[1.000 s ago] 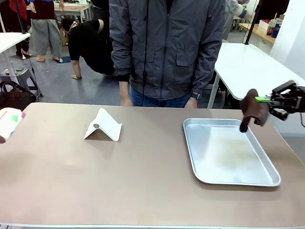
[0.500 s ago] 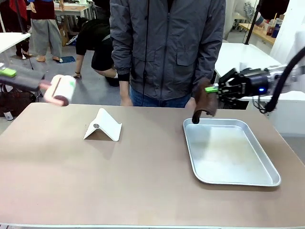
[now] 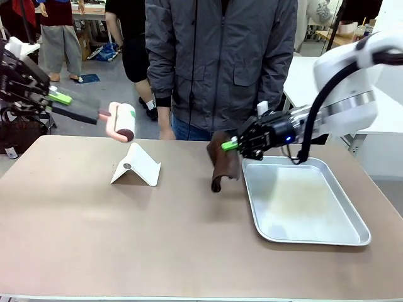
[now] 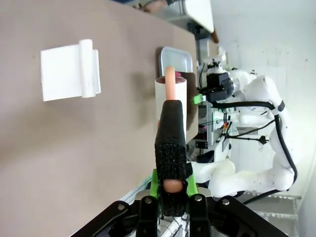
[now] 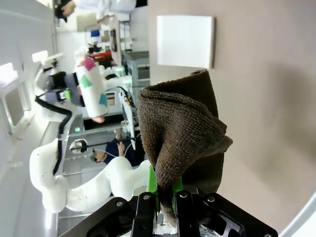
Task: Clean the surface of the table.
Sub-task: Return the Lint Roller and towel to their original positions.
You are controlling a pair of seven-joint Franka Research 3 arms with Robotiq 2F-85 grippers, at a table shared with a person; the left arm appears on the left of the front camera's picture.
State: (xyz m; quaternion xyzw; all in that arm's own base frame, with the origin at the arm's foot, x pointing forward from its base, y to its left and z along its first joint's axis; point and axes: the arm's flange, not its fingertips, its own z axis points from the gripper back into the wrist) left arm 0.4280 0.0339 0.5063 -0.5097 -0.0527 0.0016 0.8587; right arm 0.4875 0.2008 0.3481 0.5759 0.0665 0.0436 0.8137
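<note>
front view: the left arm enters from the upper left, its wrist level above the far-left edge of the table; the left gripper points toward the middle, its green pads pressed tight on the black foam handle of a lint roller; the roller's pink stem and white drum hang in the air, above and just left of a white folded stand that sits on the tabletop; the right arm comes in from the upper right, elbow high, forearm running low across the far edge of a silver tray; the right gripper pinches the top of a dark brown cloth, which hangs down just left of the tray, its lower end at or just above the table, contact unclear; a person in a grey jacket stands at the far side, a hand by the table edge; left wrist view: the fingers clamp the handle, the roller's drum points toward the other arm and the tray, the beige table lies below with the stand on it; right wrist view: the cloth bunches out of the closed fingers over the bare tabletop, the stand beyond it.
</note>
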